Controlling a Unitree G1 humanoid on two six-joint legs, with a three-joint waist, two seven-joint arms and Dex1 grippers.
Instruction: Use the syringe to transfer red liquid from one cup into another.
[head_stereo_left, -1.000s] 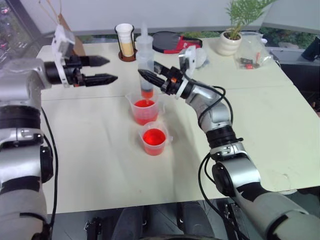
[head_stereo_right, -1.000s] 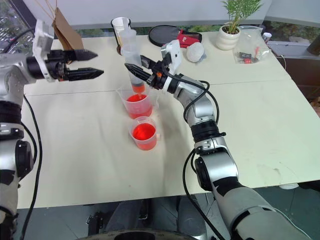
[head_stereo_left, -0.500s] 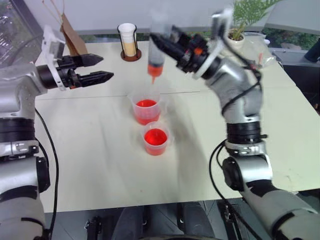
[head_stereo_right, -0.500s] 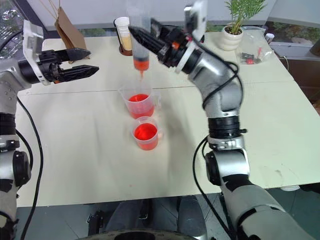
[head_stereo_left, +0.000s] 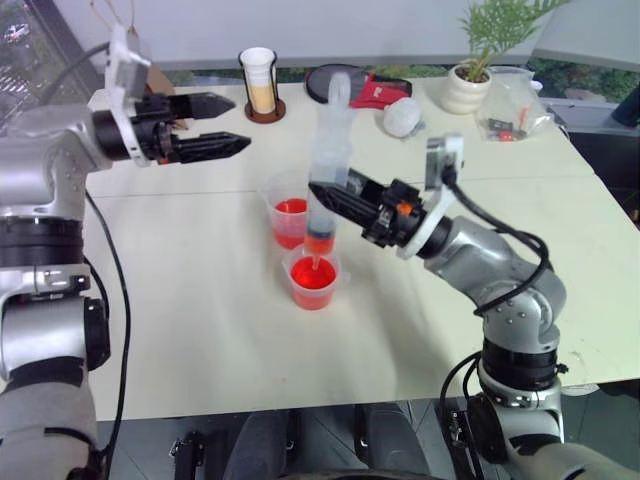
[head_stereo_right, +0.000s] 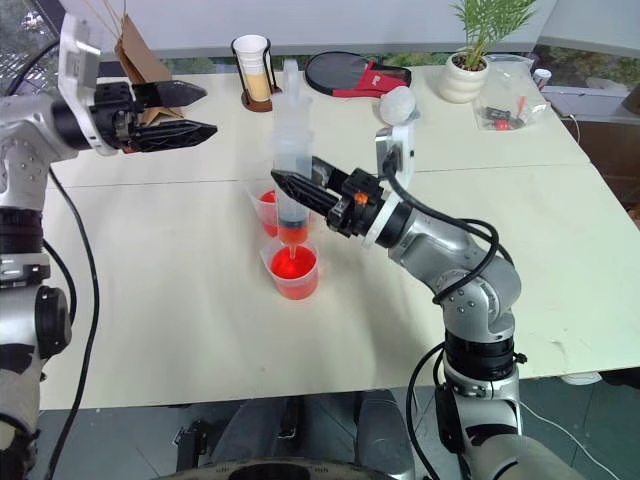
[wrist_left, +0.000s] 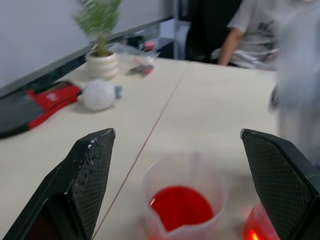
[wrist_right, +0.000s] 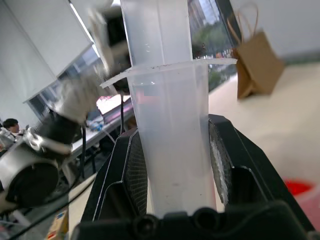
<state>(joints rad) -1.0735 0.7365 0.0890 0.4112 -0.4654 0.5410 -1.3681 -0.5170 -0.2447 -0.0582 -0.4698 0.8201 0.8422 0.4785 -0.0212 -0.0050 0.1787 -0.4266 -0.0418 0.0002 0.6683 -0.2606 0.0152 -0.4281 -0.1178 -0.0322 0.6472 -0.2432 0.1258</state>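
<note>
Right gripper (head_stereo_left: 330, 192) clamps the syringe (head_stereo_left: 326, 170) upright at mid-barrel in the left eye view, so that its orange tip hangs just above the shorter cup (head_stereo_left: 312, 281); no liquid runs between tip and cup. The taller cup (head_stereo_left: 288, 221), also part-filled with red, stands just behind.

In the right eye view, the left gripper (head_stereo_right: 200, 112) hovers over the far left of the table (head_stereo_right: 560, 260), fingers spread and empty, well apart from both cups, probably to keep clear of the syringe.

In the left wrist view, its two black fingers (wrist_left: 85, 175) frame the taller cup.

In the right wrist view, both pads (wrist_right: 136, 175) press the clear barrel below its flange, leaving the plunger free.
</note>
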